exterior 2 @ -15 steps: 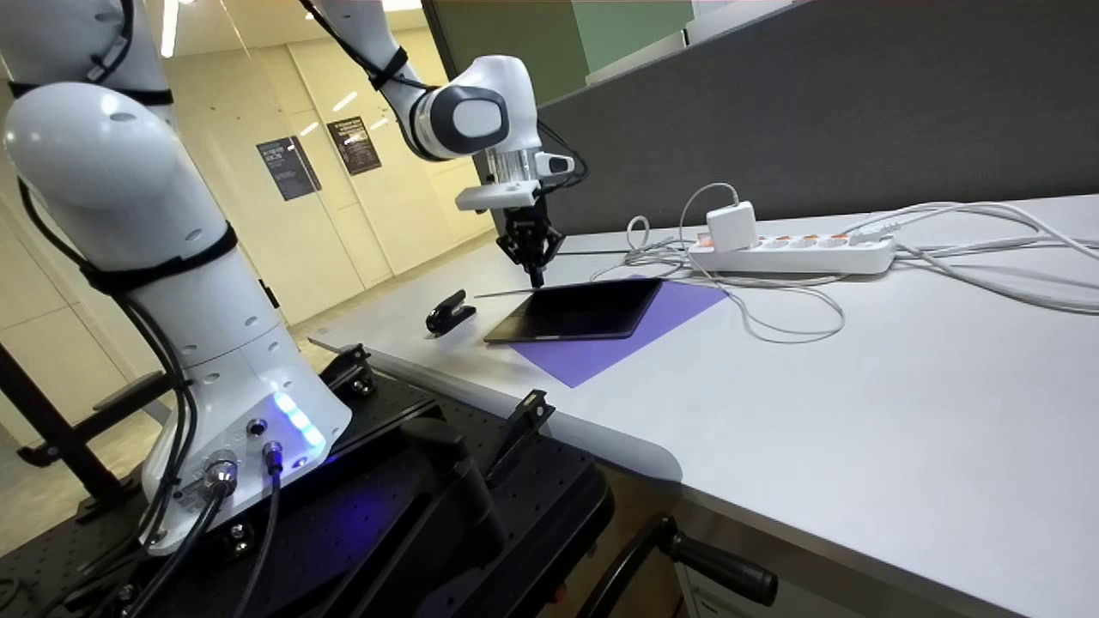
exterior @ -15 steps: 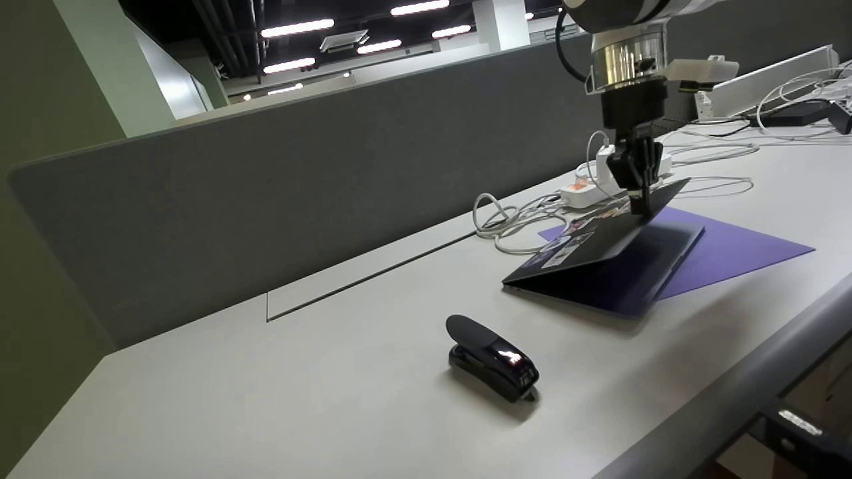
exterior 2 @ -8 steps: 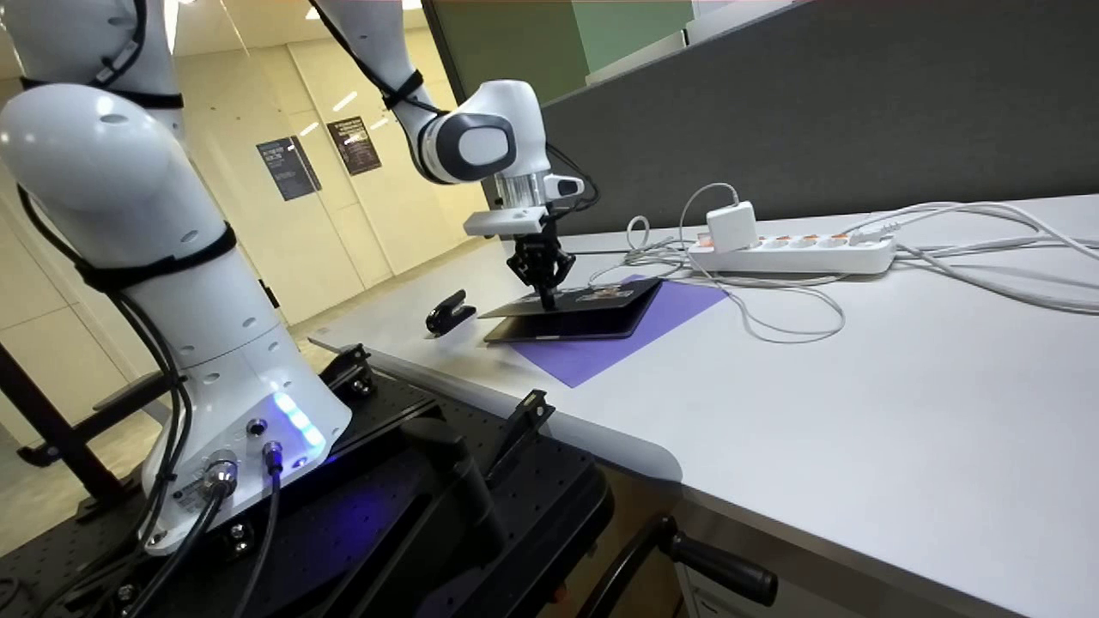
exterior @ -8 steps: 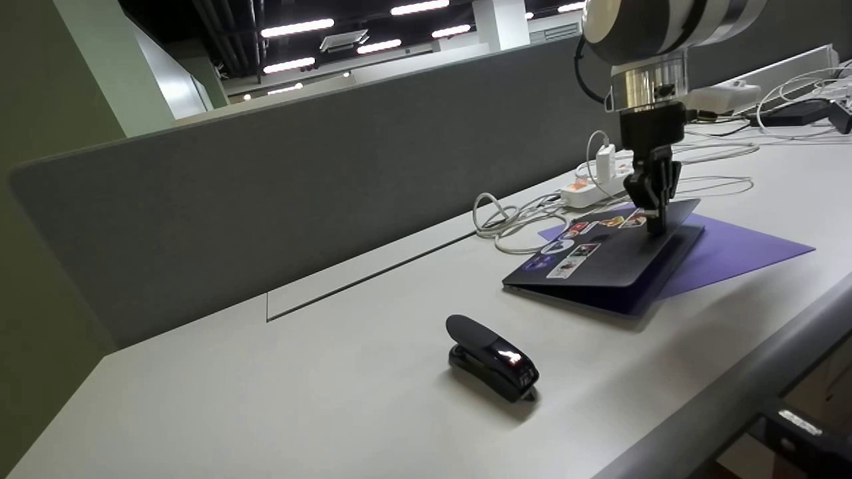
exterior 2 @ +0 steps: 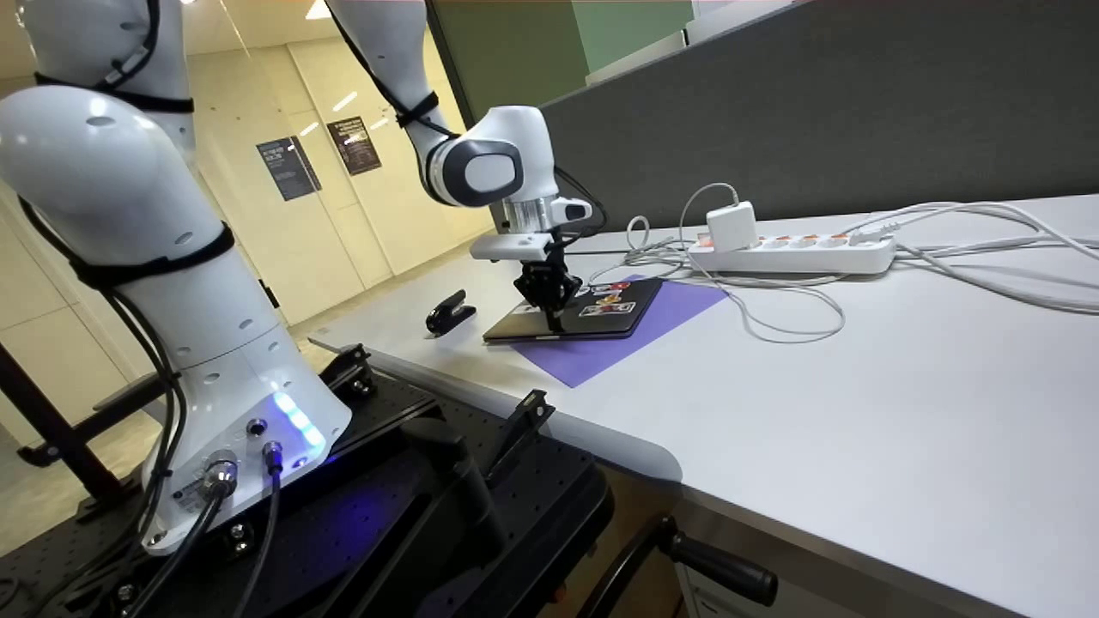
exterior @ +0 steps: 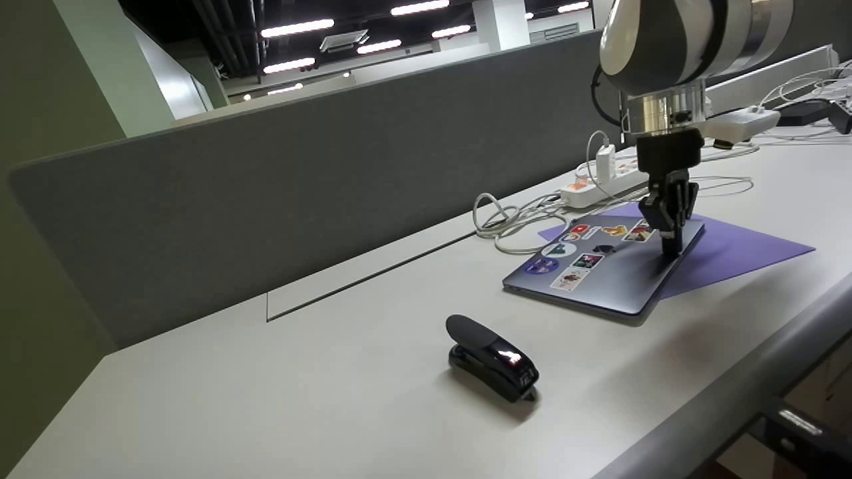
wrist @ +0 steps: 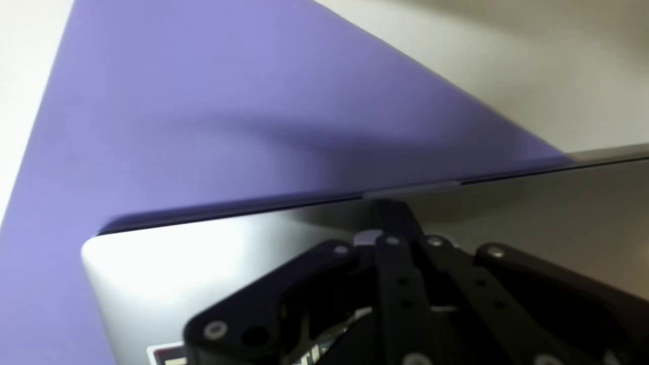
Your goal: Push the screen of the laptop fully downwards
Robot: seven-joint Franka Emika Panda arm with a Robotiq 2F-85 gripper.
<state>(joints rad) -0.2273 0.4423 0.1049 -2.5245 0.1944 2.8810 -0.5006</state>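
Note:
The laptop (exterior: 572, 304) lies on the white table, partly on a purple sheet. Its screen (exterior: 629, 278) is down flat against the base in both exterior views (exterior 2: 601, 323), with the grey, stickered outer face up. The display and keyboard are hidden. My gripper (exterior: 671, 250) points down with its fingertips together and nothing between them. It also shows in an exterior view (exterior 2: 555, 324). In the wrist view the fingertips (wrist: 393, 207) are at the lid's front edge, near the middle notch, and appear to touch the lid (wrist: 167, 274).
The purple sheet (exterior: 745, 253) sticks out from under the laptop. A black stapler-like object (exterior: 492, 359) stands on the table beside it. A white power strip (exterior 2: 798, 255) with loose cables lies behind, near the grey partition (exterior: 299, 206). The table's front edge (exterior 2: 601, 446) is near the robot base.
The screen has swung from partly open down flat onto the base. My gripper has moved down and toward the laptop's front edge with it, staying shut. The laptop base and stapler-like object have not moved.

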